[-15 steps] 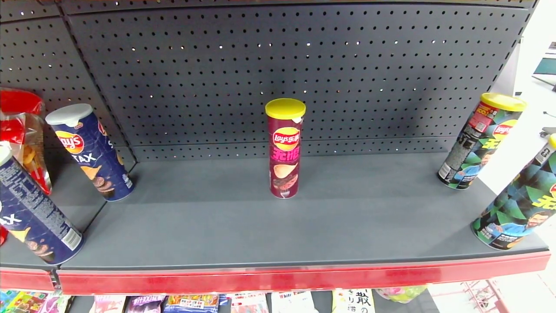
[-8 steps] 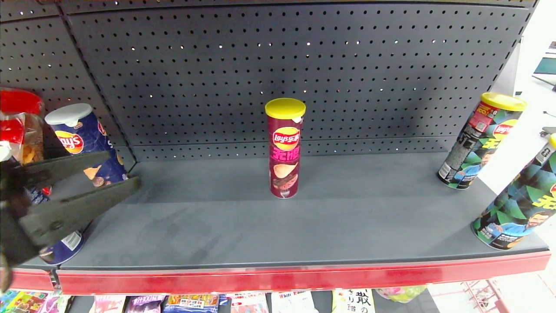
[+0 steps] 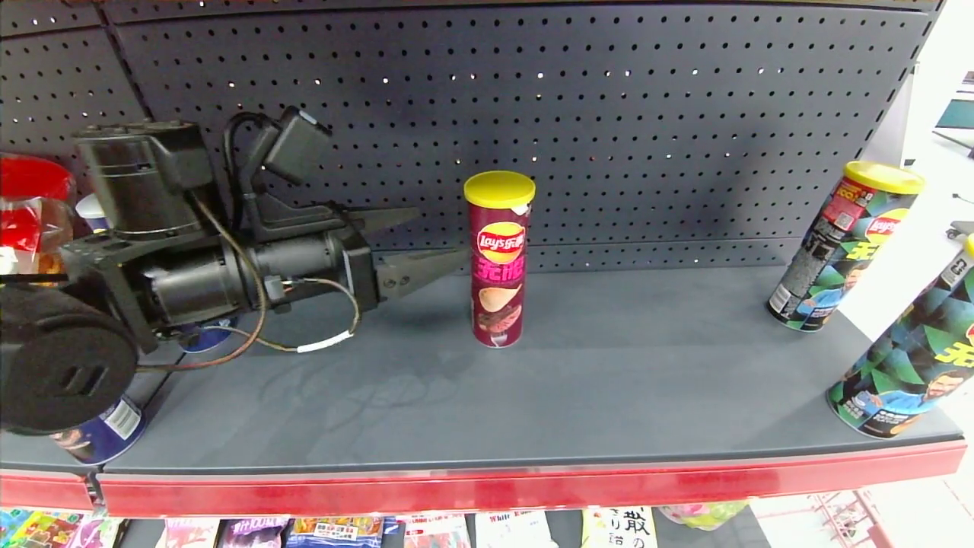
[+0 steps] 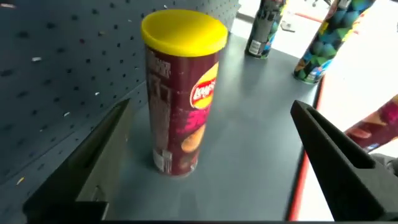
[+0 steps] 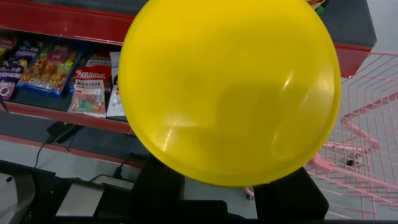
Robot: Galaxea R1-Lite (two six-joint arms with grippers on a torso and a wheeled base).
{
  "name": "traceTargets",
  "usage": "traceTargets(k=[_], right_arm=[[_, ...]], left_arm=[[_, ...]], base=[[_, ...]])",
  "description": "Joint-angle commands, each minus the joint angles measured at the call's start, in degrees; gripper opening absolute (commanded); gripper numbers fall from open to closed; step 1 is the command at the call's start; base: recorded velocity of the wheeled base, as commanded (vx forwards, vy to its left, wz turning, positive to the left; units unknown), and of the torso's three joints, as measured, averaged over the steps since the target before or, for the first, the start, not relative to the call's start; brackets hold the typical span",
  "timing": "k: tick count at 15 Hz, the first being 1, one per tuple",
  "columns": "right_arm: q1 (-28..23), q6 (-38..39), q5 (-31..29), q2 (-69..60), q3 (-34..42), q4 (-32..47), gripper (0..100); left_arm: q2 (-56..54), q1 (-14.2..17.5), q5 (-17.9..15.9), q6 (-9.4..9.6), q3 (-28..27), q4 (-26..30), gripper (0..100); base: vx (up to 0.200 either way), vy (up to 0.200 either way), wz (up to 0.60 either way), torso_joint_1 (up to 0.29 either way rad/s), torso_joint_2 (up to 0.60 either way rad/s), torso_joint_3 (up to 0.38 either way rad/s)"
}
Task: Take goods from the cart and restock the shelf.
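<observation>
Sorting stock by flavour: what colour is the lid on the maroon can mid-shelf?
Yellow; the lid shows best in the left wrist view.

A dark grey metal shelf (image 3: pixel 609 396) with a red front lip carries a yellow-lidded maroon cylindrical can (image 3: pixel 498 262), upright at the far middle. At the right end stand a green-and-black patterned can (image 3: pixel 841 247) far back and a second patterned can (image 3: pixel 909 365) near the lip.

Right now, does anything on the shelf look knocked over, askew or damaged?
Nothing stands out. The maroon can stands upright mid-shelf, with the open left gripper just beside it. The green cans at the right edge seem to lean, likely only the lens.
</observation>
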Motion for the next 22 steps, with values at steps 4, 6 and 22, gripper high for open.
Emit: traceTargets(k=[4, 6, 22], right_arm=[[0.02, -0.01, -0.21, 0.18, -0.09, 0.01, 0], [0.02, -0.01, -0.21, 0.18, 0.00, 0.01, 0], [0.02, -0.01, -0.29, 0.44, 0.26, 0.01, 0]], left_arm=[[8.24, -0.61, -0.16, 0.24, -6.09, -0.07, 100], [10.17, -0.69, -0.25, 1.12, -8.46, -0.07, 100], [22.74, -2.36, -1.66, 3.23, -24.72, 0.19, 100]], base=[[0.000, 0.000, 0.00, 0.000, 0.00, 0.000], [0.000, 0.000, 0.00, 0.000, 0.00, 0.000], [0.000, 0.000, 0.00, 0.000, 0.00, 0.000]])
